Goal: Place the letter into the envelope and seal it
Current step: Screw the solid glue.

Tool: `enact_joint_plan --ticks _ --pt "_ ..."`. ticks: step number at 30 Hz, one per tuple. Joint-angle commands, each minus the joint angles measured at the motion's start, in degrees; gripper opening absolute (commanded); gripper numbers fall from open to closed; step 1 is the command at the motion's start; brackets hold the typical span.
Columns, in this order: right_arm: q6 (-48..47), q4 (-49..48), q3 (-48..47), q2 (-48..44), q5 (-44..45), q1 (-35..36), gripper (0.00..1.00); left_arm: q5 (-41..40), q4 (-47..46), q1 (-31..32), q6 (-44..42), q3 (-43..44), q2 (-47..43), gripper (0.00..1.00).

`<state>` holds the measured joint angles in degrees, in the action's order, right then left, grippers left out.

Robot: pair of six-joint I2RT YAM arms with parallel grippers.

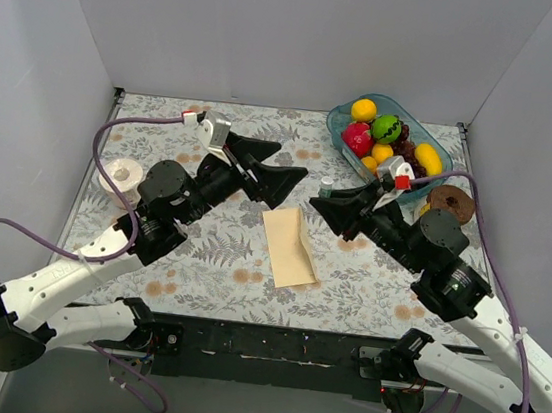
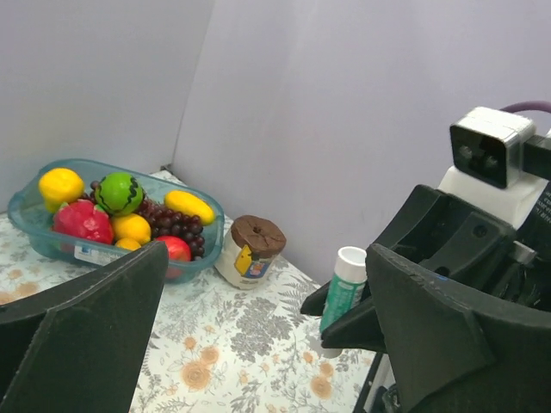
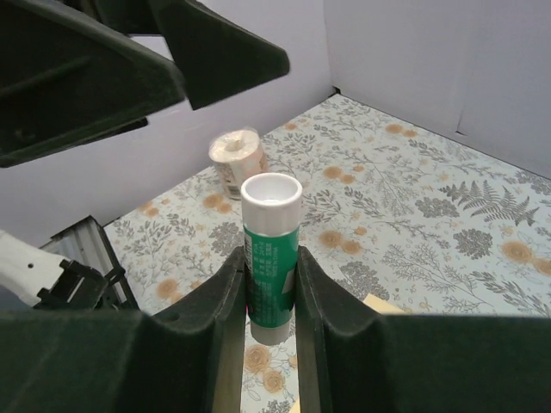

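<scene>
One flat pale cream-yellow rectangle, the envelope, lies on the floral table between the arms; its flap is partly raised along the right long side. A corner of it shows in the right wrist view. The salmon letter is not in view. My right gripper is shut on an upright green glue stick with a white cap, held above the table just beyond the envelope's far right corner. The stick also shows in the top view and the left wrist view. My left gripper is open and empty, raised above the table left of the stick.
A teal tub of toy fruit stands at the back right. A jar with a brown lid stands beside it. A roll of tape sits at the left edge. Grey walls enclose three sides.
</scene>
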<state>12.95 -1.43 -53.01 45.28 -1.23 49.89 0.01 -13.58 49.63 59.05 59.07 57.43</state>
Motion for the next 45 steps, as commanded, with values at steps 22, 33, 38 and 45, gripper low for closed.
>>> enact_joint_plan --ticks 22,33,38,45 --pt "-3.90 0.38 0.02 -1.95 -17.31 -1.02 0.01 36.81 -12.87 -6.30 9.77 -2.20 6.73 0.85" --pt "-3.37 0.20 -0.07 -0.45 -19.50 -1.02 0.01 37.43 -15.24 -6.30 10.56 -1.59 7.44 0.65" --pt "-3.02 -0.33 0.10 -0.10 -20.03 -1.02 0.01 37.78 -15.25 -6.30 10.47 -1.50 7.43 0.61" --pt "-2.93 -0.77 0.19 -0.36 -19.60 -1.02 0.01 40.15 -15.77 -6.30 11.18 -2.29 8.14 0.54"
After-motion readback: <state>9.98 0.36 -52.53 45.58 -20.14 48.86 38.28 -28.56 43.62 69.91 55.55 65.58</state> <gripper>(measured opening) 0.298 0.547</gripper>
